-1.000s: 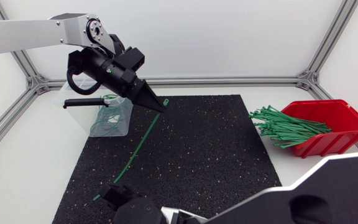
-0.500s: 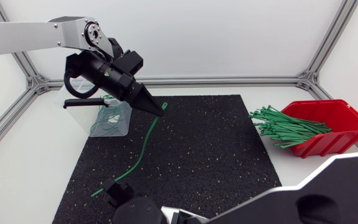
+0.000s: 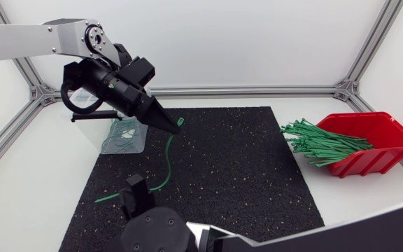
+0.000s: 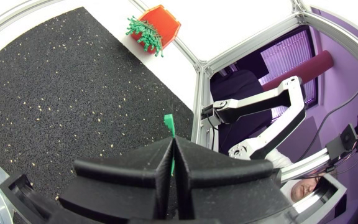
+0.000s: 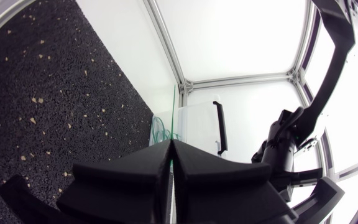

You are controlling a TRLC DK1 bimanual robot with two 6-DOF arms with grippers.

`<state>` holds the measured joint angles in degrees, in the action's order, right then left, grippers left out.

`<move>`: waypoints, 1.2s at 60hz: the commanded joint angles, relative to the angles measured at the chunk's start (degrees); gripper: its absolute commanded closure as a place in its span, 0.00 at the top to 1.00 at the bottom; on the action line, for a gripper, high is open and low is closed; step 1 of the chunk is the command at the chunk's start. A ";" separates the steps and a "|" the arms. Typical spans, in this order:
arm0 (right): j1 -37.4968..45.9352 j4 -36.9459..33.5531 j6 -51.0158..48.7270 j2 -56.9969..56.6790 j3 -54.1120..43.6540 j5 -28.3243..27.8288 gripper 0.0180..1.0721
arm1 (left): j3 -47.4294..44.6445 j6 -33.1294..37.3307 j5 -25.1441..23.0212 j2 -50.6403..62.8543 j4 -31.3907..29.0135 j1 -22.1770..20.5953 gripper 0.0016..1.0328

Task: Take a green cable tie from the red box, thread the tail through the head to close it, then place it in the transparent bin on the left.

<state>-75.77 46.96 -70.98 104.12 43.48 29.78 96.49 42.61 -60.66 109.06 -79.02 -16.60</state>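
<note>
The green cable tie (image 3: 168, 155) is thin, light and bendy. It hangs in a curve over the black mat (image 3: 243, 175). The left gripper (image 3: 178, 124) has its fingers pinched tight on the head end. The right gripper (image 3: 134, 187) looks pinched on the tail, low down. It could slip or flop, so hold it close to each end.

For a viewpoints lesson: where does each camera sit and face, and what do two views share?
Head: above table, looking down; shows left gripper, right gripper.
Left wrist: on left arm, facing red box across mat; left gripper shows.
Right wrist: on right arm, facing transparent bin; right gripper shows.
Shared: green cable tie, head and left wrist.
</note>
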 commanded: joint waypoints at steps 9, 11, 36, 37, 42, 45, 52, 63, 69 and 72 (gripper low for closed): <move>-0.61 -12.33 13.50 -9.63 1.34 0.54 0.05 | -3.59 2.65 -0.86 -3.32 -0.52 0.78 0.03; -0.61 -12.86 14.12 -10.16 1.34 0.63 0.05 | -3.94 2.74 -0.95 -3.50 -0.43 0.87 0.03; -0.70 -30.88 31.08 -19.74 1.78 1.42 0.05 | -6.66 3.01 -1.04 -6.75 -0.43 0.52 0.03; -0.61 -32.55 32.48 -20.44 2.13 0.72 0.05 | -6.66 2.92 -1.04 -6.84 -0.43 0.52 0.03; -0.61 -37.12 35.74 -22.73 2.83 -1.74 0.05 | -7.28 2.92 -1.04 -7.45 -0.43 0.25 0.03; -0.87 -38.96 37.67 -24.14 3.01 -2.53 0.05 | -7.72 2.92 -1.04 -7.89 -0.34 -0.01 0.03; -0.87 -44.85 41.98 -27.12 4.77 -6.31 0.05 | -9.12 2.92 -1.04 -9.04 0.10 -0.10 0.03; -0.61 -47.84 46.46 -29.94 4.50 -8.95 0.05 | -11.15 3.09 -1.56 -10.71 0.89 -0.01 0.03; -0.35 -49.51 49.10 -31.43 4.94 -9.83 0.05 | -13.34 3.09 -2.44 -12.81 3.17 -0.01 0.03; 0.01 -50.21 49.89 -32.13 5.21 -10.62 0.05 | -14.66 3.09 -3.14 -14.22 4.84 -0.01 0.03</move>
<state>-76.03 -2.07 -23.97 73.34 47.37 19.66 84.53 43.81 -62.76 97.58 -75.05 -16.29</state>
